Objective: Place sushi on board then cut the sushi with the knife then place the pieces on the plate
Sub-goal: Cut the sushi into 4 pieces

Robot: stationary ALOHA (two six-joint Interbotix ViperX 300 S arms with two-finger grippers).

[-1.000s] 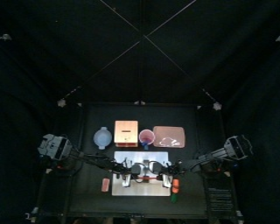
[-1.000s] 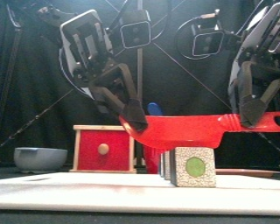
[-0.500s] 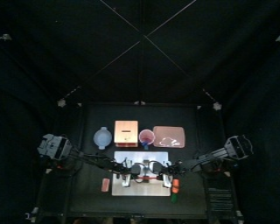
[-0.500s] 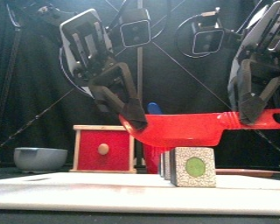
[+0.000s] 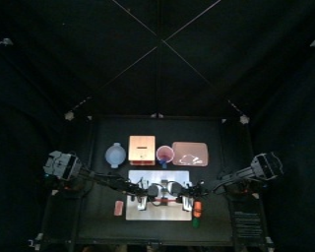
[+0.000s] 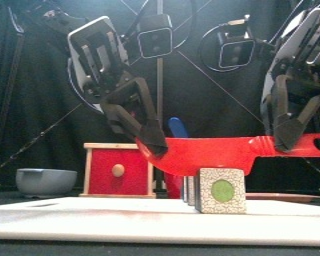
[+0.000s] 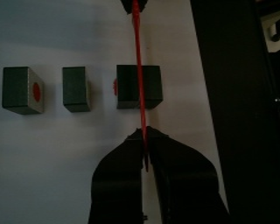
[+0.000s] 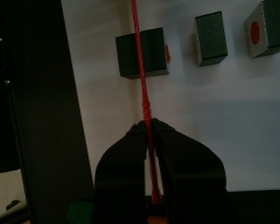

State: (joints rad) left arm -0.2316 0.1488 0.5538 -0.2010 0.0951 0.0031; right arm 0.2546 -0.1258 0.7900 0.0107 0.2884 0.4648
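nearest the table's front edge lies the white cutting board [image 6: 69, 222], with a small pink toy [image 5: 119, 208] on the table off its left side and an orange-and-green toy [image 5: 197, 209] off its right. on the board stands the front sushi piece [image 6: 220, 192], a dark block whose near face is pale with a green round centre; more dark blocks line up behind it. the left wrist view shows three separate pieces on the board: the piece under the blade [image 7: 140, 86], a middle piece [image 7: 76, 87] and an end piece [image 7: 21, 89], each apart from the next.

just above the sushi the red knife [image 6: 210, 152] hangs level, running left to right across the row; i cannot tell whether its edge touches the block's top. the left gripper [image 7: 143, 133] has its jaws pinched together on the blade end, and the right gripper [image 8: 149, 127] is clamped the same way on the handle end, so both arms hold the one knife.

farther back, the wooden box [image 6: 119, 170] with its red drawer front stands left of the sushi, and the blue-grey bowl [image 6: 45, 180] left of that. the red cup [image 5: 164, 154] stands right of the box, with the pink plate [image 5: 191, 153] beyond it to the right.
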